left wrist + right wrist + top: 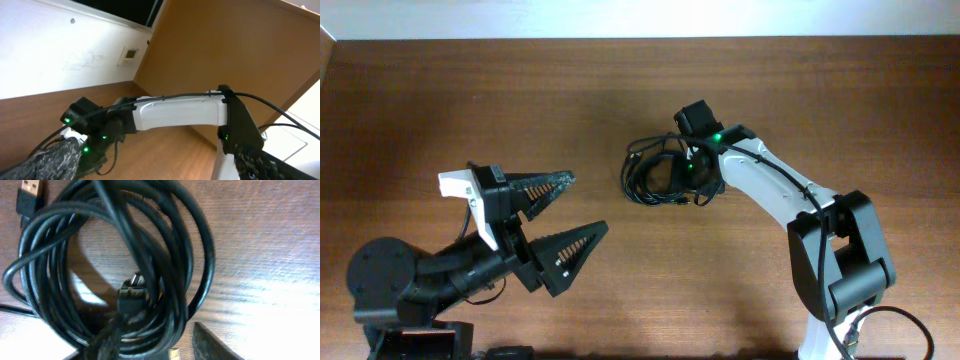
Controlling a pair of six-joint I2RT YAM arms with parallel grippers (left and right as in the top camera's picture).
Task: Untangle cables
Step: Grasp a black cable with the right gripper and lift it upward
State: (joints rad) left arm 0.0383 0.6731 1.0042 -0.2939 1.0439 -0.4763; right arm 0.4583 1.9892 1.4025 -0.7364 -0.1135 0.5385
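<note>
Spread wide and empty, the black left gripper [588, 203] hovers well left of the coiled thin black cables [650, 178]; the white-armed right gripper [692, 172] sits over that coil's right edge. Left wrist view shows that white arm [175, 112]. Right wrist view: the coil lies just ahead of dark fingertips [210, 347], grip impossible to tell.

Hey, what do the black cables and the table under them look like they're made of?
Cables: probably rubber or PVC jacketing, smooth and slightly glossy, with soft highlights running along the curves. One plug tip looks like shiny bare metal. Table: wood or wood-look laminate, brown with fine grain streaks and a satin glare; I cannot tell which.
</note>
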